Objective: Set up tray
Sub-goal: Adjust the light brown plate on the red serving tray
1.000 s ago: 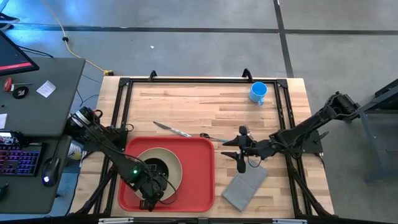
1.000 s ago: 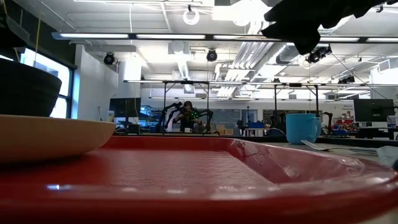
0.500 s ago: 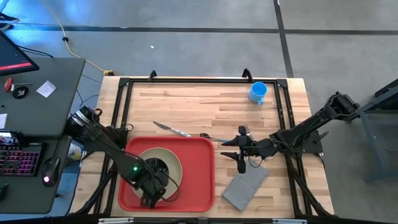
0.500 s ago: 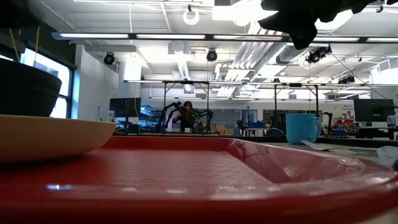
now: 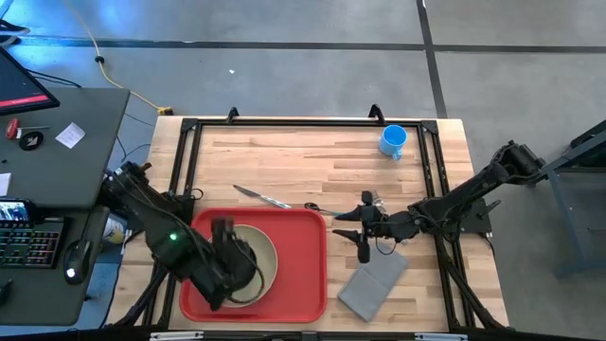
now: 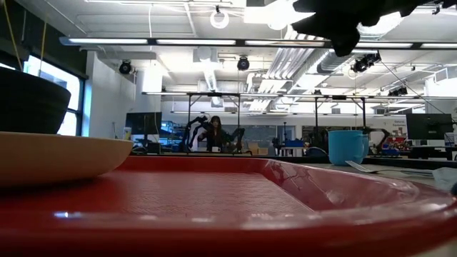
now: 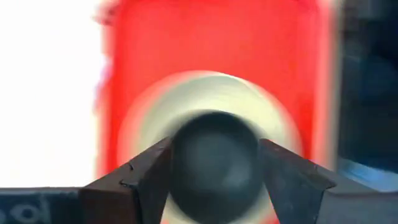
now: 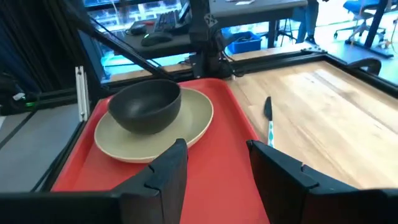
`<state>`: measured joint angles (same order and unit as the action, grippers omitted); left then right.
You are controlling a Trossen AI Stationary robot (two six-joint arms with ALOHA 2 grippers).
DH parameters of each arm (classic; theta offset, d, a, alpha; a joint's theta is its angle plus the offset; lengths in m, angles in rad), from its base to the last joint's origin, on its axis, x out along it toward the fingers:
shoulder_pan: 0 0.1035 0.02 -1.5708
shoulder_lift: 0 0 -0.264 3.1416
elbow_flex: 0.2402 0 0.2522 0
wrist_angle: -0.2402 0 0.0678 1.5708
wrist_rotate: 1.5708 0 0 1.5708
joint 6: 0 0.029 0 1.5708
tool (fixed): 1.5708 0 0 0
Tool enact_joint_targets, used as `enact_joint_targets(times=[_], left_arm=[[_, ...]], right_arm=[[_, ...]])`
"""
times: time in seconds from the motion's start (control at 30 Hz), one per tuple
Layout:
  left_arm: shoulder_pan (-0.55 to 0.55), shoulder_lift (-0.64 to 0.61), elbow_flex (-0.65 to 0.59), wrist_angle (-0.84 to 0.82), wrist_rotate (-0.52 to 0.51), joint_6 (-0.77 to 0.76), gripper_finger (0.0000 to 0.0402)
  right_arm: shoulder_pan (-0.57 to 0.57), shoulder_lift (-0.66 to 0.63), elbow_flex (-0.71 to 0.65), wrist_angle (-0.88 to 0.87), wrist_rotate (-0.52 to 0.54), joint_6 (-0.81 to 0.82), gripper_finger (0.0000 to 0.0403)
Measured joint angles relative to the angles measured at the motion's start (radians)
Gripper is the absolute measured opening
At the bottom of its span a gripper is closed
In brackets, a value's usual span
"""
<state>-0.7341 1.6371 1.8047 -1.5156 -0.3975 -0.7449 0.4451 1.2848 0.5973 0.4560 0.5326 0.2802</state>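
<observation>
At the bench's near-left corner lies the red tray [image 5: 303,275], carrying a cream plate [image 8: 186,127] with a dark bowl [image 8: 145,106] on it; the left gripper [image 7: 214,168] hangs above the bowl, fingers spread, gripping nothing. Past the tray's far edge lie a knife [image 5: 261,196] and a spoon [image 5: 322,207]. Right of the tray, the right gripper [image 5: 363,230] hovers with fingers apart and empty, a grey napkin [image 5: 373,282] at the near edge, a blue mug [image 5: 392,140] toward the far-right corner.

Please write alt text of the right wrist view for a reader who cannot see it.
A dark bowl sits on a cream plate on the red tray, seen past the right tool's open fingers. A knife lies on the wooden table beside the tray.
</observation>
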Motion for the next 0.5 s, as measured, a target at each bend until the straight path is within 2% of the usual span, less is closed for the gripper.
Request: enact_joint_targets(times=[0.03,0.1,0.23,0.33,0.5], left_arm=[[0.000,-0.001,0.021,-0.053,-0.066,-0.008,0.0253],[0.010,-0.017,0.024,-0.047,-0.153,0.003,0.0239],[0.075,-0.063,-0.008,-0.054,-0.149,0.042,0.0206],[0.143,-0.082,-0.078,-0.040,-0.139,0.085,0.0176],[0.281,-0.128,-0.234,-0.054,-0.101,0.167,0.0123]], right_arm=[[-0.007,0.026,0.005,0.026,-0.007,-0.015,0.0165],[-0.020,0.077,0.035,0.043,-0.033,-0.034,0.0165],[-0.051,0.194,0.139,0.022,-0.110,-0.074,0.0165],[-0.072,0.281,0.249,-0.039,-0.148,-0.101,0.0165],[-0.088,0.414,0.460,-0.284,-0.183,-0.104,0.0165]])
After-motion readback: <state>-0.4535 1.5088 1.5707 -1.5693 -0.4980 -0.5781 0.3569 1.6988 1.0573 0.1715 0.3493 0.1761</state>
